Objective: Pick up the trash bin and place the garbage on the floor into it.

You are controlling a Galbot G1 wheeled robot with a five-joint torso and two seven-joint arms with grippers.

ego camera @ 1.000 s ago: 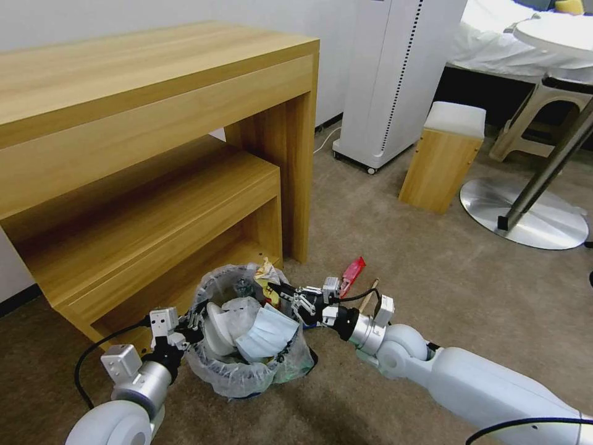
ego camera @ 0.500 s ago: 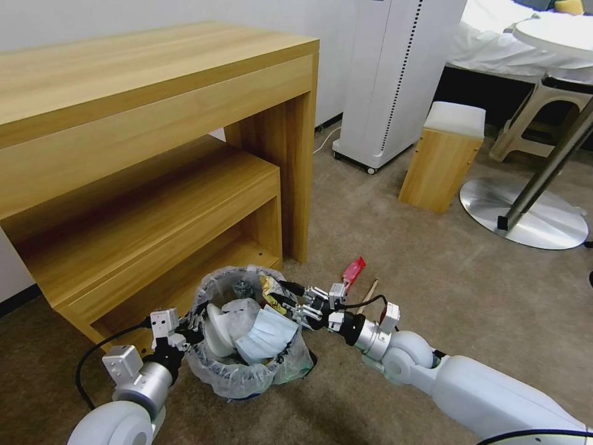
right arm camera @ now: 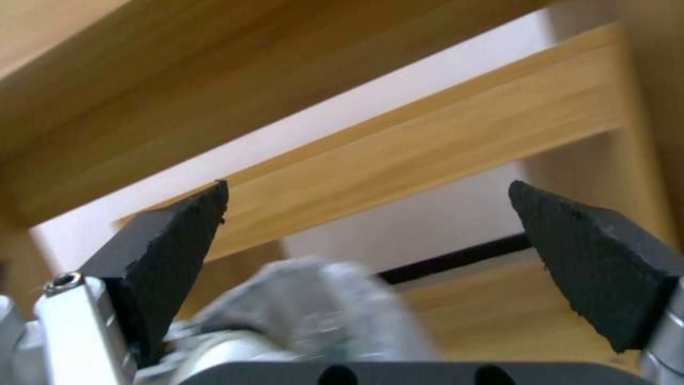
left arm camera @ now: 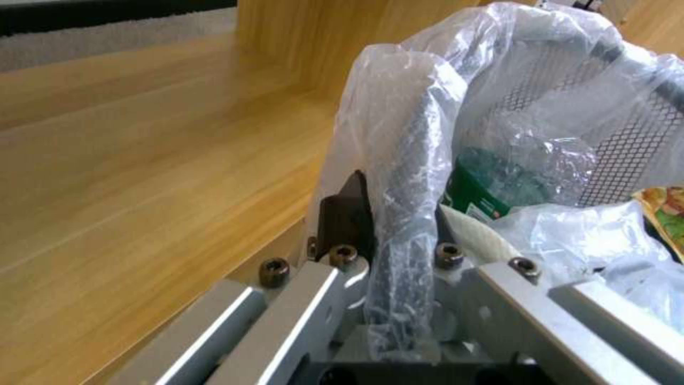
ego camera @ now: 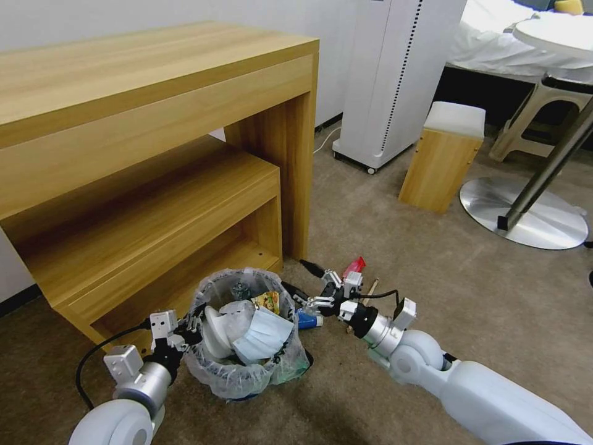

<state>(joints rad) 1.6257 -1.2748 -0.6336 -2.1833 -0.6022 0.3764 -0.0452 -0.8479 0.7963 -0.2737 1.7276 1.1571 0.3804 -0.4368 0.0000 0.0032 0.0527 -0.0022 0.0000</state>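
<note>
Litter lies on the carpet beside our trash bin (ego camera: 247,364); left pincer (ego camera: 193,326) pinches its rim, right pincer (ego camera: 306,285) spread beside it.

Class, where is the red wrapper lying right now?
In the head view, the red wrapper lies on the carpet right of the black bag-lined trash bin, just beyond the open right gripper, beside the wooden stick.

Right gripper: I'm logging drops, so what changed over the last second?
The right gripper let go of the yellow snack packet, now lying inside the black bagged trash bin, and drew back rightward, fingers open. The left gripper still clamps the bin's rim.
</note>
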